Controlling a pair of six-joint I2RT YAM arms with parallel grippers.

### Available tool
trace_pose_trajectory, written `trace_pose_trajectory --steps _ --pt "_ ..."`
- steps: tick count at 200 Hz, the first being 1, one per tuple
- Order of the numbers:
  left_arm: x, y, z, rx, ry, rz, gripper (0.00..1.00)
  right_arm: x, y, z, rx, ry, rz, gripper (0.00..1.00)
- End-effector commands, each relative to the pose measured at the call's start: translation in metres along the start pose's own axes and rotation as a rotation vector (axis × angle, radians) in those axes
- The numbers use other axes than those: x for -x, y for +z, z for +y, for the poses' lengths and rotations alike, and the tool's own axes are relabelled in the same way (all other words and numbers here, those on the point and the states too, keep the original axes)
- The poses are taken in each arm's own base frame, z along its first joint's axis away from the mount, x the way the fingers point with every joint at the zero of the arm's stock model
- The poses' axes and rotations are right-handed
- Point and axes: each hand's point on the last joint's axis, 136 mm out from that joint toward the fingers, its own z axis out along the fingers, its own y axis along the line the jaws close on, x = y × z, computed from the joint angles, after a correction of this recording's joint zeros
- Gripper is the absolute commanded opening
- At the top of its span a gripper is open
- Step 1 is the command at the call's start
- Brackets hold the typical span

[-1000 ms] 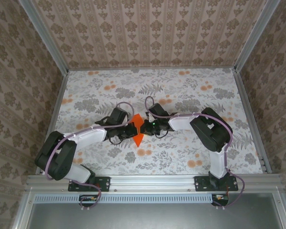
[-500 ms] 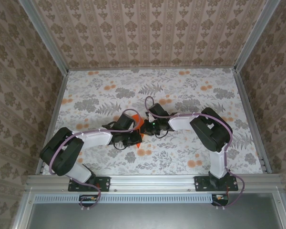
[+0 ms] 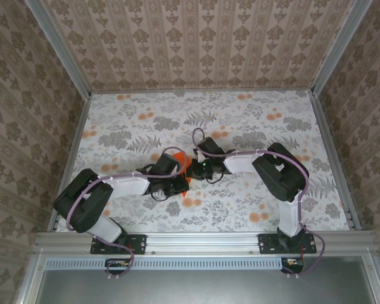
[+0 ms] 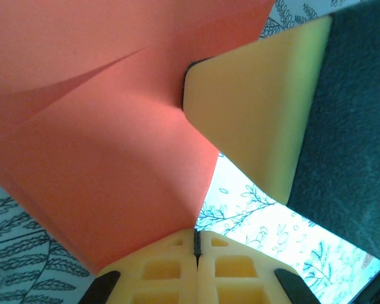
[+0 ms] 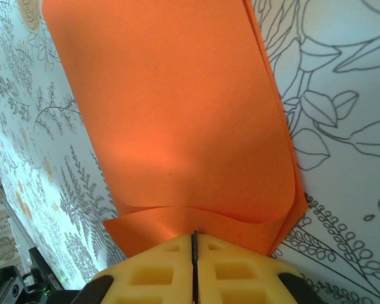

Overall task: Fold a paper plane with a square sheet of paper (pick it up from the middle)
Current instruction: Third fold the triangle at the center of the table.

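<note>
Surface: flower-printed table [image 3: 253,120].
Left pincer [image 4: 196,246]: closed, I judge on a corner of the folded sheet of paper [image 4: 101,158] just ahead.
Right pincer [image 5: 194,246]: closed on the sheet's near edge.
Advice: I would hold firm and press the crease slowly.

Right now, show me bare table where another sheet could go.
Bare: the far strip of table below the back wall, and the right side beyond the right arm. Crowded: the centre, where left claw and right claw pinch the orange paper.

left end effector [image 3: 179,176] advanced, paper [image 3: 185,164] mostly covered
</note>
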Motion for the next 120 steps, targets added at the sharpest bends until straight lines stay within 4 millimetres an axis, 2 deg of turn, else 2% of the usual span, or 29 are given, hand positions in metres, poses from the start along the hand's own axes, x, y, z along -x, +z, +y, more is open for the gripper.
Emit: trace_pose_trajectory --steps 1,120 --pt "-0.02 0.0 0.019 0.056 -0.04 0.042 0.02 -0.006 0.007 -0.02 -0.078 0.03 0.023 0.09" --pt "-0.047 -0.012 0.034 0.087 -0.028 0.073 0.02 -0.006 0.008 -0.024 -0.101 0.042 0.023 0.09"
